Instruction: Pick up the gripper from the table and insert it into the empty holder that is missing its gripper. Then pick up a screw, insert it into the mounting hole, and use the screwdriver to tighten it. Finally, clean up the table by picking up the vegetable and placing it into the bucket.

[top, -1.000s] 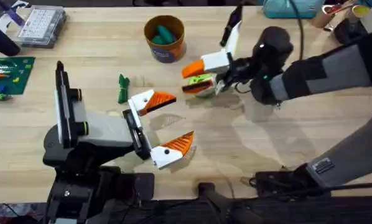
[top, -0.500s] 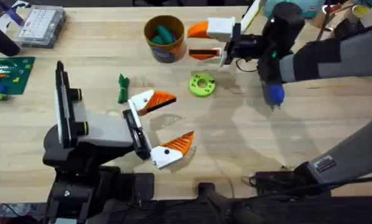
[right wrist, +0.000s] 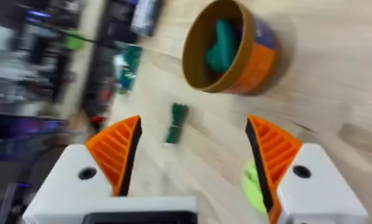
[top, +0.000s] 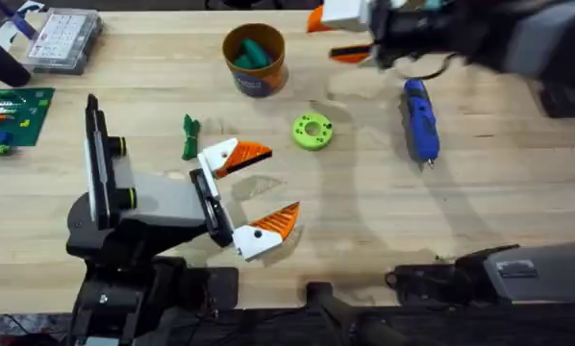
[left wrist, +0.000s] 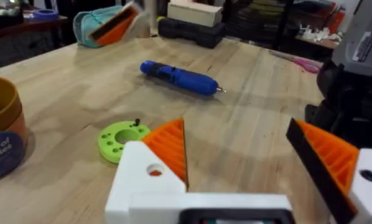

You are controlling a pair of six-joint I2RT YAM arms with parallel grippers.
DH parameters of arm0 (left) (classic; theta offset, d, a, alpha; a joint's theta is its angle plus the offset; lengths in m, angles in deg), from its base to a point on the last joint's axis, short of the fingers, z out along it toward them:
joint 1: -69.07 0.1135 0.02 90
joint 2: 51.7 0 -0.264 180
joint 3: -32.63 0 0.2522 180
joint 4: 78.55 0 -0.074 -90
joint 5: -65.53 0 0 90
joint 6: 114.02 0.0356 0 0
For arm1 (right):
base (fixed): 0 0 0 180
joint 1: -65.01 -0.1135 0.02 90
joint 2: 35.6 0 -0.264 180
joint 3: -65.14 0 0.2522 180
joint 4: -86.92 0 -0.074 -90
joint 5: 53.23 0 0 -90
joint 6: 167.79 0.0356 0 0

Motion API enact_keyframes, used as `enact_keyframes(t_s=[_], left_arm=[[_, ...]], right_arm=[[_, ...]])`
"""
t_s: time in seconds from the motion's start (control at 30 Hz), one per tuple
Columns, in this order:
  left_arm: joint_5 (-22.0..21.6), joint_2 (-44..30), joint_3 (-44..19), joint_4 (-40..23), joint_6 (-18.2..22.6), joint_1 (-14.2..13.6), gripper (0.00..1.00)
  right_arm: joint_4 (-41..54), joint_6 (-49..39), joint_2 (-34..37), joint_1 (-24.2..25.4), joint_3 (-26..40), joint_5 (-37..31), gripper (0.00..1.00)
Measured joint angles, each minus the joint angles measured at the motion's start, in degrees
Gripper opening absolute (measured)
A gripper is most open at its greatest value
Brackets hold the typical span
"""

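Spread apart and holding nothing, the left gripper (top: 254, 190) is held well above the pale wooden table (top: 480, 221) in the overhead view, its orange ribbed fingers pointing toward the middle. Just beside its upper finger lies the vegetable (top: 188, 135), slender, dark green, leafy at one end. Farther back stands the bucket (top: 254, 59), yellow-orange with a blue-purple band, something teal inside. A lime-green ring (top: 312, 132) lies near the centre and a blue screwdriver (top: 420, 119) to its right, well apart. The right gripper (top: 341, 35) hangs at the far edge, fingers parted around nothing. A clear parts box (top: 64, 38) and a green circuit board (top: 13, 113) sit at the far left.

From the left wrist, the ring (left wrist: 120, 139) lies just beyond the orange pads, the screwdriver (left wrist: 180, 78) farther off (a cluttered workshop behind).

From the right wrist, between the wide-set pads (right wrist: 116, 149) the vegetable (right wrist: 175, 123) lies on the wood, the bucket (right wrist: 229, 46) beyond it
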Motion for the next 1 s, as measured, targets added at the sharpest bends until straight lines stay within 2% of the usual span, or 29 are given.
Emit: enact_keyframes(t_s=[0.1,0.2,0.33,0.43,0.57,0.7,0.73,1.0], left_arm=[[-0.09,-0.01,0.0,0.0,-0.01,0.0,0.986],[-0.1,0.0,0.0,0.0,-0.01,0.0,0.986],[-0.1,0.0,0.0,0.0,-0.01,0.0,0.986],[-0.1,0.0,0.0,0.0,-0.01,0.0,0.986],[-0.1,0.0,0.0,0.0,-0.02,0.0,0.986],[-0.1,0.0,0.0,0.0,-0.01,0.0,0.986],[-0.1,0.0,0.0,0.0,-0.01,0.0,0.986],[-0.1,0.0,0.0,0.0,-0.03,0.0,0.986]], right_arm=[[19.5,-10.59,-5.88,0.63,5.65,-5.91,0.995],[33.16,-19.43,-9.98,0.28,10.12,-11.87,0.995],[44.94,-26.7,-13.89,-1.42,12.52,-20.94,0.995],[51.21,-28.02,-15.08,-3.75,12.69,-27.69,0.995],[56.55,-27.42,-14.91,-7.72,12.69,-34.06,0.996],[58.21,-25.17,-14.9,-10.08,12.69,-36.91,0.996],[58.37,-23.19,-17.53,-10.26,9.63,-38.63,0.996],[52.68,-22.78,-28.58,-10.26,-3.76,-38.9,0.996]])
